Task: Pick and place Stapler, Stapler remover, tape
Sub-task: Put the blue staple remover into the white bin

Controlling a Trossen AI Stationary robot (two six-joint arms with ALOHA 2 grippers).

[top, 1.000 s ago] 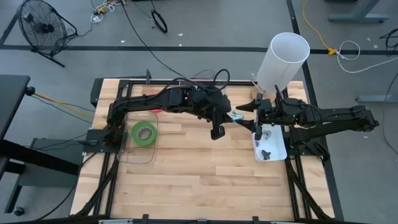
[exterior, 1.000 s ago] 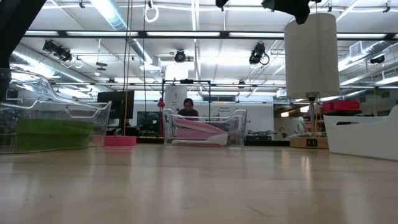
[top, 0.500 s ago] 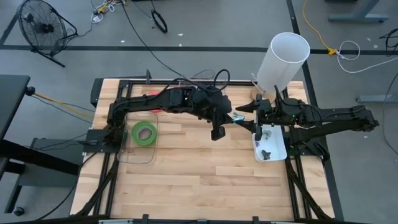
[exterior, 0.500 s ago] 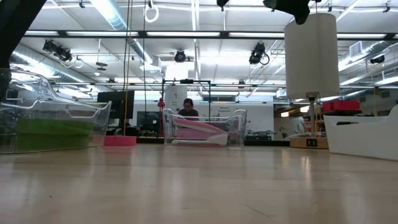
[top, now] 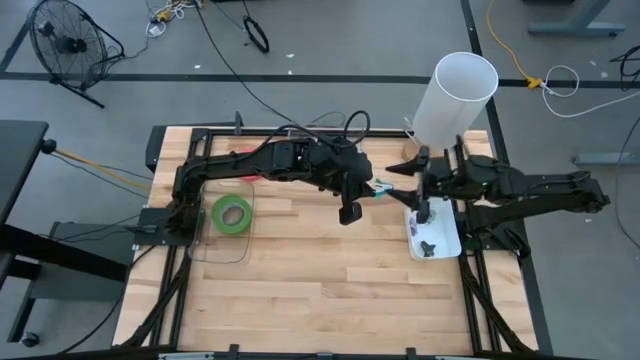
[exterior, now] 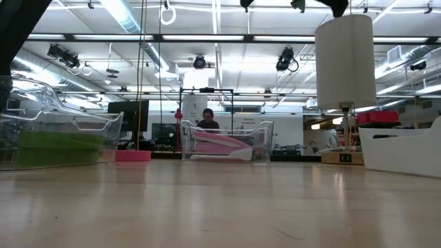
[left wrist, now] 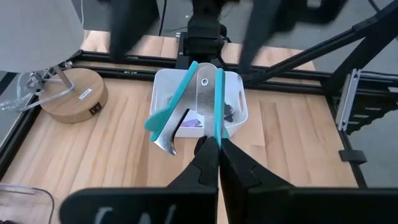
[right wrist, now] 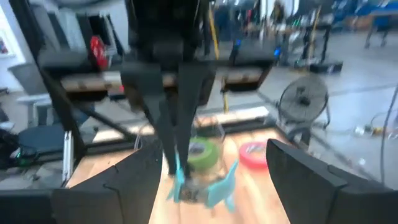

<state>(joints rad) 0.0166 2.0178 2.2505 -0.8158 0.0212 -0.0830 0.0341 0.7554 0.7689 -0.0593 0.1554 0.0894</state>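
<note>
We've got the left gripper (left wrist: 213, 146) pinching the stapler remover (left wrist: 189, 102) to the left of the white bin (left wrist: 239, 102); right gripper (top: 418, 186) spread beside it, so next we'd hand off.

i see bright, even overhead light from ceiling strips (exterior: 172, 38); soft shadows; my right wrist view is motion-blurred.
</note>
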